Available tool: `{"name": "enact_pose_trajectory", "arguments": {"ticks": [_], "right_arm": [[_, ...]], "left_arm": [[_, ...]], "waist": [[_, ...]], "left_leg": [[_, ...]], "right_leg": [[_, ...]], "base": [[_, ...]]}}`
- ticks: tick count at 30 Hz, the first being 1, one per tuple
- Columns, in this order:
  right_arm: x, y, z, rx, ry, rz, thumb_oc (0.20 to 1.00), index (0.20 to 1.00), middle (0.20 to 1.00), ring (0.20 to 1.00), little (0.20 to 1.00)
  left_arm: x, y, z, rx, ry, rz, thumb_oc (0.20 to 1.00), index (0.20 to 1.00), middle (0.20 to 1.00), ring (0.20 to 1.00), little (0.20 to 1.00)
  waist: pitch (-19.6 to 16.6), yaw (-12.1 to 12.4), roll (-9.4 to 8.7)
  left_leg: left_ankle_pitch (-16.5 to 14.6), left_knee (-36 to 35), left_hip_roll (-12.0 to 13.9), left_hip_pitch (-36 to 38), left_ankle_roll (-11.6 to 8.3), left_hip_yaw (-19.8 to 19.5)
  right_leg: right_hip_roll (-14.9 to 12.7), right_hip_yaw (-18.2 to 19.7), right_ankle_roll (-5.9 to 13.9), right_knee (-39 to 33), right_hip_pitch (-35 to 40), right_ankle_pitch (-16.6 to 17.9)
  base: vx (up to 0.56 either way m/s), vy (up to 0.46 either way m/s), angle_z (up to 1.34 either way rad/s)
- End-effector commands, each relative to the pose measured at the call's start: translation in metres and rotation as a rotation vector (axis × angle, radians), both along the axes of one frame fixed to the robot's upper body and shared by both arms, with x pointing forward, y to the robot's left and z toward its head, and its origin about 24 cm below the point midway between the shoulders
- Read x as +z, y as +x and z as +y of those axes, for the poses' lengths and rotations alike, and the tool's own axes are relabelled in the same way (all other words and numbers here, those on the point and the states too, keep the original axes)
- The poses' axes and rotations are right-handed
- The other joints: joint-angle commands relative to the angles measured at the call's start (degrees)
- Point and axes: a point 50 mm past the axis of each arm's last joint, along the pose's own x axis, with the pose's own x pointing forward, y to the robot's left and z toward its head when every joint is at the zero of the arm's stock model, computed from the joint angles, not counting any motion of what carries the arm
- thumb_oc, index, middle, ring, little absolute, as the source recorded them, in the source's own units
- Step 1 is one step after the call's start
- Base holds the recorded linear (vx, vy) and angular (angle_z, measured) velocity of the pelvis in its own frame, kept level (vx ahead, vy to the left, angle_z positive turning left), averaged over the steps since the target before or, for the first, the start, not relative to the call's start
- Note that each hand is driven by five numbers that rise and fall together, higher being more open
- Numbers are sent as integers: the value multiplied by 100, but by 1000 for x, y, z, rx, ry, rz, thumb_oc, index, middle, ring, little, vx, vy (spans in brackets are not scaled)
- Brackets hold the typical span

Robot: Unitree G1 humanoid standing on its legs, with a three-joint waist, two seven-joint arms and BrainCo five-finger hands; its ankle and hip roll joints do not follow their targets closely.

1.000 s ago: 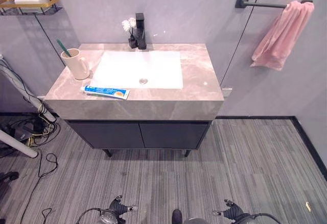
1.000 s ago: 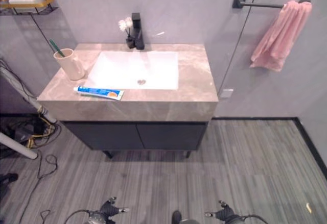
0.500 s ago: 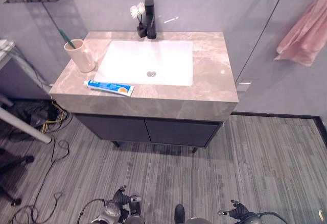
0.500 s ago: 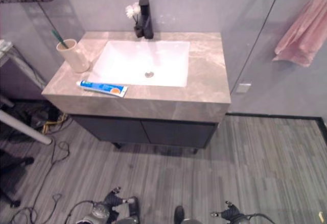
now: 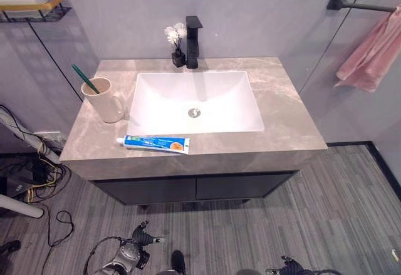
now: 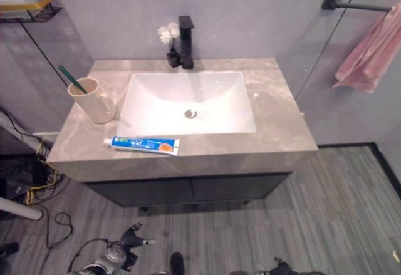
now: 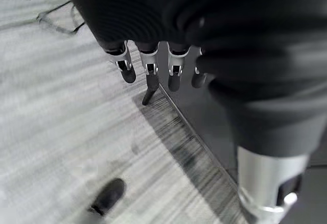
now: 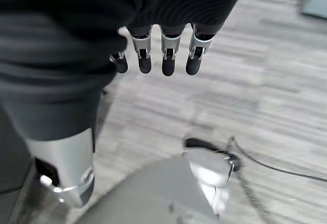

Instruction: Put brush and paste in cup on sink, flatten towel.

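Toothpaste (image 5: 154, 143) lies flat on the tabletop (image 5: 288, 109) near edge, left of center, just in front of the sink (image 5: 195, 103); brush (image 5: 83, 78) stands in the cup (image 5: 105, 100) at left. Pink towel (image 5: 369, 52) hangs bunched on the bar (image 5: 363, 5) far right. Left hand (image 7: 153, 60) and right hand (image 8: 163, 50) hang low over the floor (image 5: 351, 225), fingers relaxed, empty.

Both eye views look down from the head at the sink counter (image 5: 285, 106); each wrist view looks closely along relaxed fingers toward the floor (image 7: 56, 106).
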Motion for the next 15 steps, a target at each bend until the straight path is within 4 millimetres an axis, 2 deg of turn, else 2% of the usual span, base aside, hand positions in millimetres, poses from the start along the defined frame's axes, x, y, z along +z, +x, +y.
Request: {"name": "enact_pose_trajectory", "arguments": {"ticks": [1,2,3,4,5,6,7,8,9,10,12,15], "right_arm": [[9,19,0,33,11,-101,1000,1000,1000,1000,1000],[9,19,0,33,11,-101,1000,1000,1000,1000,1000],[9,19,2,-50,57,-133,1000,1000,1000,1000,1000],[10,21,1,-71,59,-146,1000,1000,1000,1000,1000],[10,21,1,-71,59,-146,1000,1000,1000,1000,1000],[12,29,3,-54,63,-168,1000,1000,1000,1000,1000],[13,32,2,-34,56,-164,1000,1000,1000,1000,1000],[13,32,2,-34,56,-164,1000,1000,1000,1000,1000],[13,30,2,-34,54,-161,1000,1000,1000,1000,1000],[11,28,3,-22,48,-146,1000,1000,1000,1000,1000],[11,27,2,-21,45,-139,1000,1000,1000,1000,1000],[8,15,-7,18,2,-75,1000,1000,1000,1000,1000]], "left_arm": [[2,-1,10,-36,28,-1,1000,1000,1000,1000,1000],[2,-1,10,-36,28,-1,1000,1000,1000,1000,1000],[-2,-12,14,-13,32,26,1000,1000,1000,1000,1000],[-3,-16,14,-1,31,35,1000,1000,1000,1000,1000],[-3,-16,14,-1,31,35,1000,1000,1000,1000,1000],[-4,-18,15,20,29,44,1000,1000,1000,1000,1000],[-4,-17,14,5,28,44,1000,1000,1000,1000,1000],[-4,-17,14,5,28,44,1000,1000,1000,1000,1000],[-5,-18,14,4,33,52,1000,1000,1000,1000,1000],[-6,-24,14,-7,42,62,1000,1000,1000,1000,1000],[-7,-27,16,-8,49,73,1000,1000,1000,1000,1000],[-10,-39,18,10,42,94,1000,1000,1000,1000,1000]], "waist": [[99,-123,-43],[89,-118,-37],[70,-82,-81],[59,-62,-108],[78,-84,-96],[90,-141,-144],[132,-217,-178],[136,-217,-177],[115,-201,-233],[47,-125,-340],[-39,-84,-357],[-226,73,-371]], "left_leg": [[120,507,129,-419,-167,-563],[124,507,137,-431,-170,-559],[44,404,119,-228,-215,-447],[6,349,121,-157,-252,-425],[2,343,127,-131,-254,-450],[-77,296,129,19,-311,-537],[-179,343,141,90,-304,-673],[-180,343,141,94,-304,-673],[-173,425,131,81,-329,-742],[-155,341,167,170,-365,-721],[-122,251,209,212,-403,-725],[-11,71,289,252,-511,-913]], "right_leg": [[439,-72,-112,-516,75,1220],[448,-70,-115,-523,63,1231],[342,-489,-118,-1290,-7,931],[188,-729,-63,-1775,-68,1049],[193,-760,-62,-1811,-16,1056],[126,-684,76,-2505,-272,1376],[156,-337,139,-2680,-288,1439],[157,-338,139,-2682,-282,1439],[204,-149,154,-2679,-134,1382],[217,-171,139,-2911,74,1416],[233,-247,126,-3063,197,1350],[261,-598,86,-3388,584,1251]], "base": [[138,159,3],[212,133,-3],[192,38,7],[199,39,-12],[206,-87,-14],[236,-92,-17],[231,-92,1],[117,-51,20],[89,-84,52],[90,-84,60],[97,-100,44],[120,-156,14]]}}
